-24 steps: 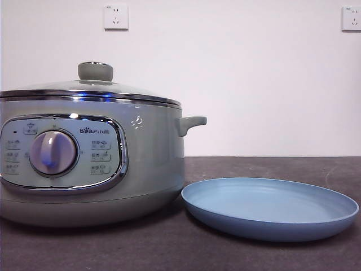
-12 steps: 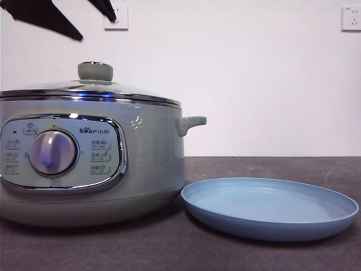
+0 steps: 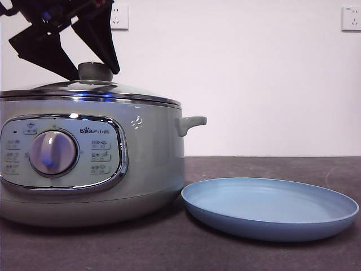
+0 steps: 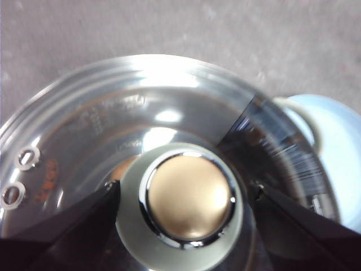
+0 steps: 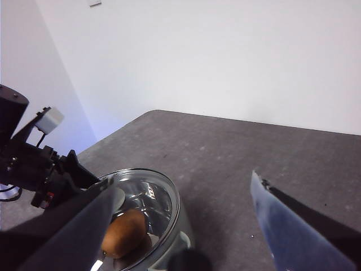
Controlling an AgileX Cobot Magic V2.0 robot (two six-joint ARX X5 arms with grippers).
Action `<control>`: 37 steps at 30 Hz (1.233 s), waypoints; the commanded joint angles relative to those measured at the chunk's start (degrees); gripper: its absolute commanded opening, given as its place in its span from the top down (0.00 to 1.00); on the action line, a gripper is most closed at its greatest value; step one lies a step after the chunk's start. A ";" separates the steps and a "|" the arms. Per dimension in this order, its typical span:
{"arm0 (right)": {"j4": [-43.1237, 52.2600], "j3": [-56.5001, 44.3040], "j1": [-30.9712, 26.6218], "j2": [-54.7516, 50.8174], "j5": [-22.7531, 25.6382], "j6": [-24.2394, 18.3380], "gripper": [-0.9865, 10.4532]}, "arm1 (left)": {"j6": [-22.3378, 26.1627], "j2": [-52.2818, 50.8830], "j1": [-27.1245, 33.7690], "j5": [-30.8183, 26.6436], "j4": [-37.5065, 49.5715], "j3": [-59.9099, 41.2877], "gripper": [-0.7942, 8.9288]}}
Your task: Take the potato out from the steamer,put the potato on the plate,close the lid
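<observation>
The left gripper (image 3: 95, 66) stands directly over the steamer (image 3: 146, 152), its two black jaws spread wide and straddling the round knob (image 4: 189, 197) of the lid (image 3: 93, 89); in the left wrist view one jaw tip lies on each side of the knob, neither clearly touching it, with the knob centred in the gap. The knob therefore sits squarely between the jaws and level with their tips, so the coming move is judged to be a short descent and a closing on the knob. The lid is seated on the steamer rim, closed. The potato (image 5: 124, 233) is inside, visible through the glass in the right wrist view, lying low in the pot with its long axis roughly level; it cannot be reached until the lid is lifted. The right gripper (image 5: 180, 226) waits high and well away from the steamer, jaws apart and holding nothing. The plate (image 3: 269, 208) lies on the dark table (image 3: 271, 166) just beside the steamer, on the side of its stubby handle (image 3: 192, 123), and is unoccupied. Nothing stands between the left gripper and the knob. Two wall sockets (image 3: 115, 17) are on the wall behind.
</observation>
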 commanded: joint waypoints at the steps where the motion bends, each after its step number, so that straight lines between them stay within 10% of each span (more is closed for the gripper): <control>1: 0.26 0.22 0.13 -0.13 0.02 -0.42 0.56 | 0.87 1.09 -0.20 -0.50 -0.28 -0.04 0.54; 8: 0.24 0.22 0.13 -0.13 0.04 -0.24 0.56 | 3.41 1.49 -0.48 -3.02 -0.24 -0.04 0.93; 37: -10.12 13.97 7.78 8.07 0.28 -3.04 0.58 | 3.98 -14.99 -2.12 -6.12 -3.89 17.59 0.93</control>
